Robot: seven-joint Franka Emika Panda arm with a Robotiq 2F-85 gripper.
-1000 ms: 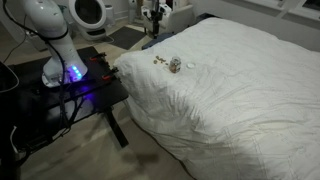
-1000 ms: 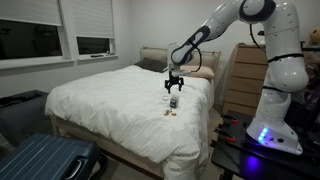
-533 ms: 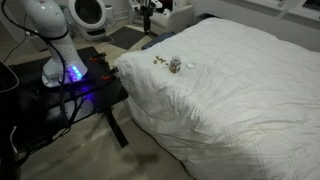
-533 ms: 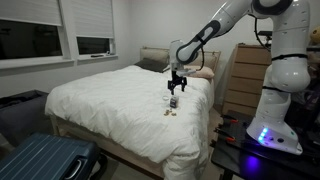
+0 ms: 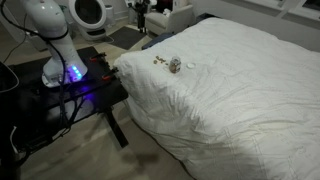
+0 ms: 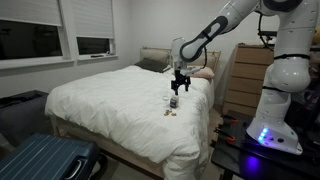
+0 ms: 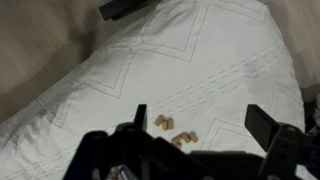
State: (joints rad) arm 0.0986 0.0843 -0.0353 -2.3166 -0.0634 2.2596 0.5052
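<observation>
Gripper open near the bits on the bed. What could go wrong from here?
1. The small tan pieces and the small container lie near the bed's edge; a nudge from the open gripper might knock them off.
2. The quilt looks soft; pressing down could tip the container.

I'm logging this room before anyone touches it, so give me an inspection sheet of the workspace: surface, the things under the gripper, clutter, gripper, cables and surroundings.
Surface: white quilted bed, rumpled at its near edge.
Job's things: small pale object on the quilt; small brown pieces lying close beside it.
Clutter: nothing seen.
Gripper: gripper open, holding nothing, hanging above the small pale object and apart from it.
Cables: dark cables on the black stand by the robot's base.
Surroundings: windows with blinds, pillows at the head of the bed, wooden dresser, blue suitcase on the floor.
</observation>
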